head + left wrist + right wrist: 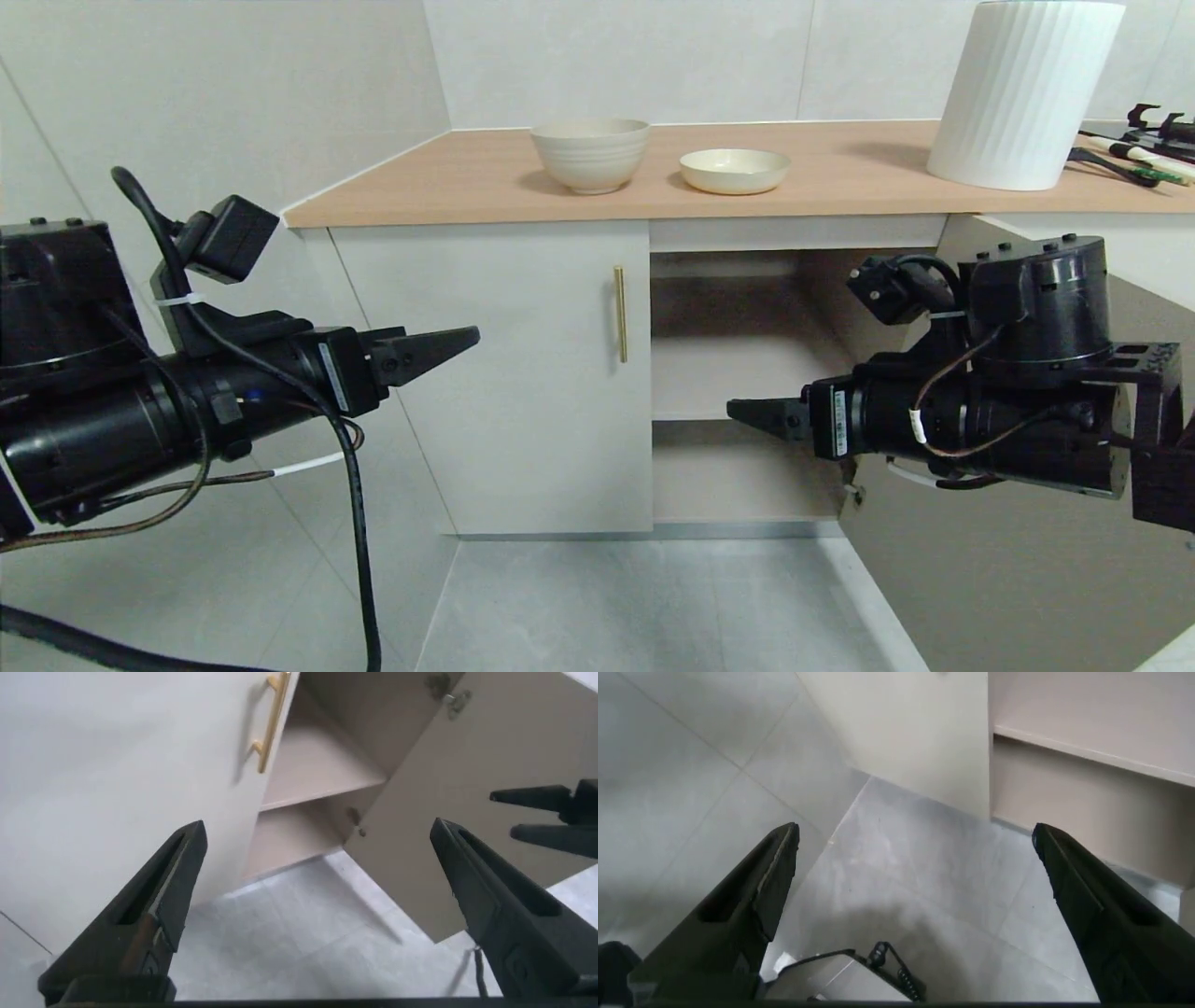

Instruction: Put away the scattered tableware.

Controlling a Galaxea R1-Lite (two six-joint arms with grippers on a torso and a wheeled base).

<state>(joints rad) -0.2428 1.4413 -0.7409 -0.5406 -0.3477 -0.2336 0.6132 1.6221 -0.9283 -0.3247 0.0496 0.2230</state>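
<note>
On the counter (840, 173), a bowl (590, 154) and a dish (735, 171) stand side by side, not touching, above a cupboard (523, 392) with its right door open. The left gripper (462, 341) and right gripper (747, 413) hang before the cupboard, both spread wide and holding nothing.

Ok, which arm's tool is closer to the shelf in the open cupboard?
Right. The right tool sits just in front of the shelf; the left tool is off to the side, before the closed door.
</note>
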